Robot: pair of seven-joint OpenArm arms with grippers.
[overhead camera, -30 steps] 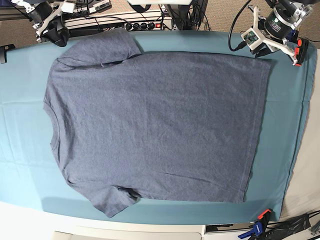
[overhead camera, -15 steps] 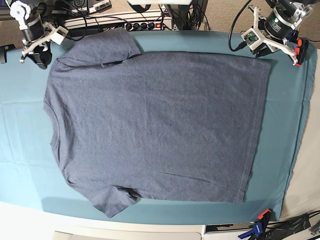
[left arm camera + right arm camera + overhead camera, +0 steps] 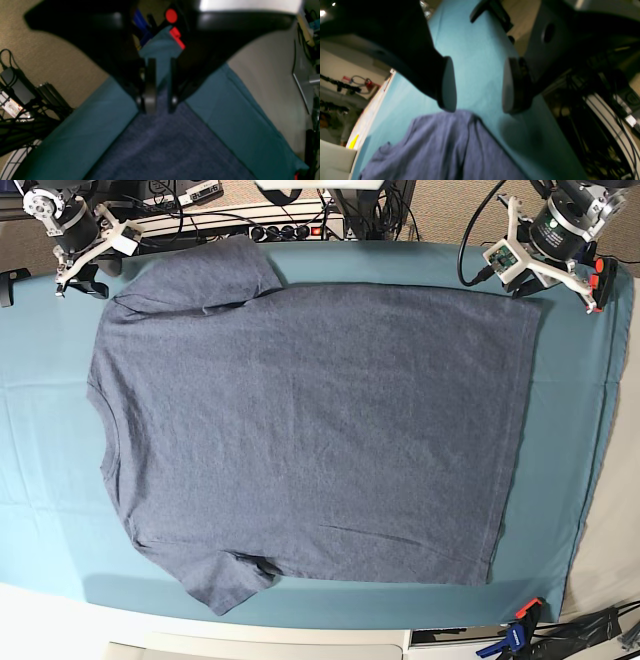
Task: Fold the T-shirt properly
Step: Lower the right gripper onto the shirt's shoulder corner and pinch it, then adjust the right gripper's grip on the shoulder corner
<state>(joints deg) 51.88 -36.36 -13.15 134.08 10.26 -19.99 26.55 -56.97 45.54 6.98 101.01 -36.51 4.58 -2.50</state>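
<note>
Overhead and wrist views of a two-arm station. The T-shirt [image 3: 310, 430], slate-blue and plain side up, lies flat on the desk [image 3: 50, 480], which is covered by a teal cloth [image 3: 560, 480]. The neck opening faces the left edge of the base view and the hem faces the right. One sleeve [image 3: 215, 270] lies at the far edge, with a crease where it meets the body; the other sleeve [image 3: 225, 580] lies at the near edge.

The right pincer [image 3: 476, 85] hangs above the teal cloth just beyond the shoulder corner of the T-shirt [image 3: 440, 147]. Its jaws are spread wide, with bare cloth showing between them, and nothing is held. In the base view it sits at the upper left [image 3: 82, 275], just beside the far sleeve.

The left pincer [image 3: 160, 85] stands over the far hem corner of the T-shirt [image 3: 165, 145]. Its jaws are parallel with a narrow gap between them, through which teal cloth shows; no fabric is pinched. In the base view it appears at the upper right [image 3: 545, 275].

A blue and orange clamp [image 3: 515, 630] grips the near edge of the desk.
</note>
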